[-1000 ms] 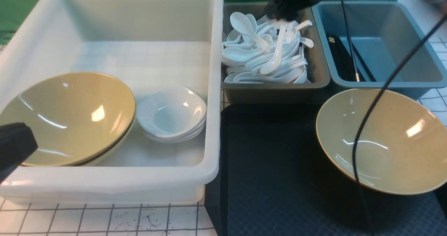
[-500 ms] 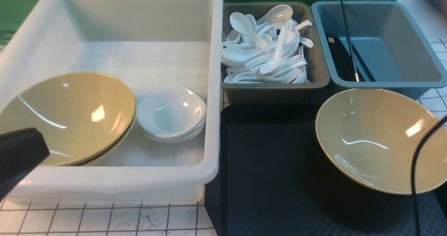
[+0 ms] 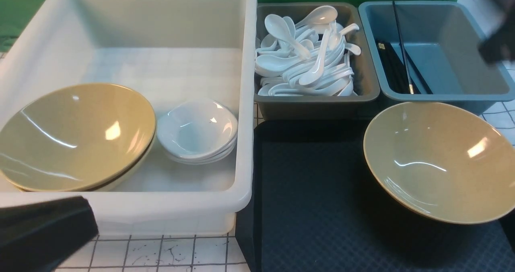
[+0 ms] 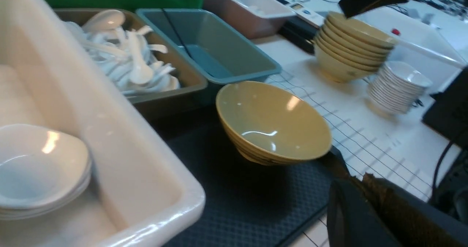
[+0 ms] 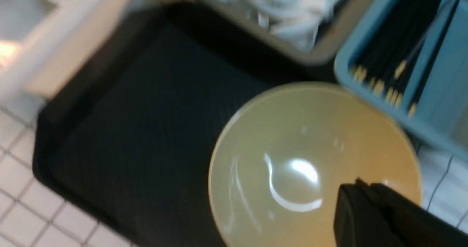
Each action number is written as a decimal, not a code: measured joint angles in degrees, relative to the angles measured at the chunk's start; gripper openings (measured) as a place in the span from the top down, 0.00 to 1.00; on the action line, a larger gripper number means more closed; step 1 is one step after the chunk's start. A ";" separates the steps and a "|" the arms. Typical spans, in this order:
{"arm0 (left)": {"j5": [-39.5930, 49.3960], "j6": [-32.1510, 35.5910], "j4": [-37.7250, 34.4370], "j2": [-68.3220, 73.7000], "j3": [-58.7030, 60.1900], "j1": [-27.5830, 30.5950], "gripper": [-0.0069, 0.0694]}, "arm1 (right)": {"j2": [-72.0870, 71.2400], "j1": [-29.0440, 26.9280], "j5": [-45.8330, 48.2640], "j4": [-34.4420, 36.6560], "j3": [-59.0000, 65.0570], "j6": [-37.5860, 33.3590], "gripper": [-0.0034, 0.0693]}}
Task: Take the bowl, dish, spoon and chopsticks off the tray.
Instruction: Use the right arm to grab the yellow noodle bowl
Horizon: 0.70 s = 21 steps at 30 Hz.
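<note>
Nearest, at the front left, the left gripper (image 3: 44, 231) shows only as a dark block low in front of the white tub (image 3: 120, 209). I cannot tell whether its jaws are apart or together.

To its right lies the tray (image 3: 314, 191), bare on its left part. 1 bowl (image 3: 438, 159) sits upright on its right part, the only thing seen on it. The bowl is therefore well to the right of the left gripper, with the tub's corner and bare tray between them.

Inside the tub are stacked bowls (image 3: 76, 135) and dishes (image 3: 197, 129). Behind the tray stand 2 bins, a grey bin (image 3: 364, 62) of spoons (image 3: 305, 62) and a blue bin (image 3: 450, 34) holding chopsticks (image 3: 396, 66).

Farthest, the right gripper (image 3: 497, 46) is a blur over the blue bin's right wall, just beyond the bowl, and its jaws cannot be read either. The right arm looks the nearer one. A round bowl has no long axis, so its right or far rim seems the likely place to grip.
</note>
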 joint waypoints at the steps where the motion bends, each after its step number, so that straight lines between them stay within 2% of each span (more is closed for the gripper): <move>1: 0.13 0.77 -0.93 0.00 0.00 0.00 0.91 | -0.46 0.00 0.00 -0.06 2.66 0.08 0.90; 4: 0.13 1.91 -2.73 0.00 0.00 0.00 0.91 | -0.23 0.17 0.00 0.01 9.71 0.13 0.85; 9: 0.13 2.51 -3.26 0.00 0.00 0.00 0.91 | 0.93 4.58 -0.81 -0.32 18.96 0.26 0.67; 13: 0.13 2.62 -3.40 0.00 0.00 0.00 0.91 | 2.68 8.85 -6.89 -0.32 23.12 0.26 0.44; 14: 0.13 2.62 -3.40 0.00 0.00 0.00 0.91 | 2.82 9.03 -7.23 -0.32 23.19 0.26 0.42; 15: 0.13 2.62 -3.40 0.00 0.00 0.00 0.91 | 4.22 10.28 -9.84 -0.32 23.29 0.31 0.34; 18: 0.13 2.62 -3.40 0.00 0.00 0.00 0.91 | 7.97 11.10 -15.51 -0.32 23.29 -0.17 0.23; 21: 0.21 2.62 -3.40 0.00 0.00 0.00 0.91 | 12.35 11.22 -19.65 -0.32 23.29 -1.47 0.19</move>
